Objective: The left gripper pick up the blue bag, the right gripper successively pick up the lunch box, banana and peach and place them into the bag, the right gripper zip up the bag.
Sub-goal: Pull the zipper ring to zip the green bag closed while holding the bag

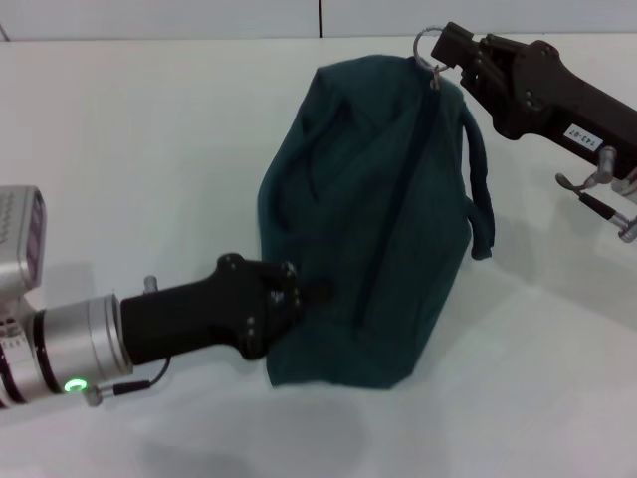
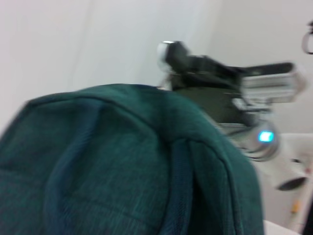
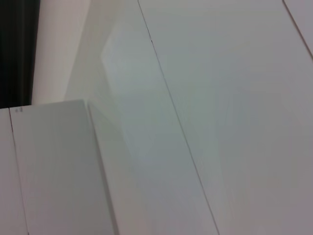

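The right gripper (image 1: 445, 52), upper right, is clamping its jaws on the zipper ring (image 1: 428, 45); the left gripper (image 1: 299, 291), lower left, is pinching the blue bag (image 1: 368, 219) mid-frame on the counter (image 1: 149, 149). A jerky pull risks the ring slipping free.

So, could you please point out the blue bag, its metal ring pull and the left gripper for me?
blue bag (image 1: 368, 249): head view, middle of its fabric side.
metal ring pull (image 1: 426, 42): head view, the ring's loop.
left gripper (image 1: 304, 294): head view, tip against the bag.
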Available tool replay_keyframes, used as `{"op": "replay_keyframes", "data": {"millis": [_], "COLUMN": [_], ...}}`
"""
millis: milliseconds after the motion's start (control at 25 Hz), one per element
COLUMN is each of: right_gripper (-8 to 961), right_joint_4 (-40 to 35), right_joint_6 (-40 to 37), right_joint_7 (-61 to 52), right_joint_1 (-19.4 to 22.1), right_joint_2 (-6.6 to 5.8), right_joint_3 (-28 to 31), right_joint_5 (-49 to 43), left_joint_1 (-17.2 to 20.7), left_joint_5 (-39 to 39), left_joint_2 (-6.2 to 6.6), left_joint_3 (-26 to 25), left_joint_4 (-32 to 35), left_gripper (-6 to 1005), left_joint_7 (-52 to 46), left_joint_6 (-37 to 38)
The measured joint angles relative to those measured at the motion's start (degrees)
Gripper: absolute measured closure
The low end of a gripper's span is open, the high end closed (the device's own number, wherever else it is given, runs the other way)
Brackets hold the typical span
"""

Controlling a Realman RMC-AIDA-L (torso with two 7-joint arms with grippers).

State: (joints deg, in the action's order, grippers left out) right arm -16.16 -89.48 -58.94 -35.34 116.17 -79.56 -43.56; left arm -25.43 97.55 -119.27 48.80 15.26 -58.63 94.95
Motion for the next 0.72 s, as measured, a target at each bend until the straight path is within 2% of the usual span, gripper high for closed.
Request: {"op": "replay_keyframes", "data": {"millis": [160, 400, 680, 720], "right_gripper": [947, 948, 948, 948], "right_joint_4": [0.1, 0.0, 0.5, 0.5], "right_joint_6": [-0.9, -1.0, -0.5, -0.4], "right_joint_7": [-0.9, -1.9, -2.8, -3.1], "right_joint_1": [0.0, -0.2, -1.0, -1.0], "right_joint_2": [0.02, 0.02, 0.02, 0.02], "right_joint_3": [0.0, -0.3, -0.9, -1.0], "right_joint_5": [0.0, 0.0, 1.4, 1.9], "left_joint_1": [-0.5, -0.2, 2.2, 2.5], "left_joint_5": [-1.6, -6.3, -11.0, -11.5], "left_joint_2": [-0.08, -0.09, -0.15, -0.16], "left_joint_3": [-1.9, -2.0, -2.1, -2.1], "left_joint_4": [0.0, -0.1, -0.1, 0.0], "left_gripper": [935, 879, 813, 776], "left_joint_7": [-0.2, -0.7, -1.1, -1.0], "left_joint_6": [-3.9, -8.8, -9.7, -9.4]}}
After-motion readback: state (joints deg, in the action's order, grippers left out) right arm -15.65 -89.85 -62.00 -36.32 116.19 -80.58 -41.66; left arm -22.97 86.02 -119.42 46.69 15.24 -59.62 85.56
